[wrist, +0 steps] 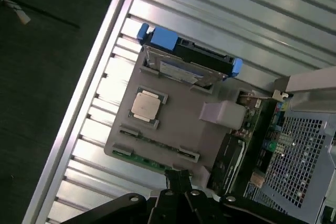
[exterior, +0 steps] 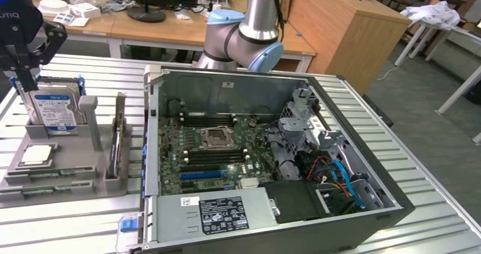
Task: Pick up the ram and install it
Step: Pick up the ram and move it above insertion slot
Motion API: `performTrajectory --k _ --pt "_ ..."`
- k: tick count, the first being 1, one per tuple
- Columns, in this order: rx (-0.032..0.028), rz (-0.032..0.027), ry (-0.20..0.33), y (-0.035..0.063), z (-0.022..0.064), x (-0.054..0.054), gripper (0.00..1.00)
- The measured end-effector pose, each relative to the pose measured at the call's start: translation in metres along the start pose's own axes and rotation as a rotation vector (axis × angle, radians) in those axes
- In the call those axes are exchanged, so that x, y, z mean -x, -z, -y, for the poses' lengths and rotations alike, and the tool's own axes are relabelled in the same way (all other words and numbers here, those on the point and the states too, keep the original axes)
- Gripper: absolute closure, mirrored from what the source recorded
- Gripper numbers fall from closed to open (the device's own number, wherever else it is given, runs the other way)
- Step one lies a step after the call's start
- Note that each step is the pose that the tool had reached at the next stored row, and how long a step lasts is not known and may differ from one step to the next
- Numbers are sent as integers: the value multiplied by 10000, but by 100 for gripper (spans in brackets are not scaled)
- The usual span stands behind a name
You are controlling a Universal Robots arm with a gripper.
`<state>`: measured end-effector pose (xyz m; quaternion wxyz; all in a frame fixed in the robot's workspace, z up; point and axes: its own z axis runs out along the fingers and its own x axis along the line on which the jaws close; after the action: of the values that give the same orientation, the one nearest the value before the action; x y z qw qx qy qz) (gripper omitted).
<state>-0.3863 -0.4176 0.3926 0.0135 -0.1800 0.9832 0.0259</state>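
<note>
The ram (wrist: 137, 157), a thin green stick, lies in a slot along the edge of the grey holder tray (wrist: 178, 124). In the exterior view it sits at the tray's near side (exterior: 45, 175), with a second similar stick (exterior: 36, 191) just in front of it. My black gripper (exterior: 28, 84) hangs high over the tray at the exterior view's left, in front of the hard drive. Its fingers (wrist: 178, 178) are shut with nothing between them, well above the ram. The motherboard's black memory slots (exterior: 213, 120) lie inside the open computer case (exterior: 361, 152).
The tray also holds a silver-and-blue hard drive (exterior: 53, 105) standing upright, a square processor chip (exterior: 38, 154) and a board standing on edge (exterior: 117, 136). All rest on a ribbed metal table (exterior: 67, 220). The arm's base (exterior: 244, 37) stands behind the case.
</note>
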Motion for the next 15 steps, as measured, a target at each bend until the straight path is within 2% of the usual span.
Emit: performTrajectory --k 15 --pt "98 -126 2731 -1 0 0 89"
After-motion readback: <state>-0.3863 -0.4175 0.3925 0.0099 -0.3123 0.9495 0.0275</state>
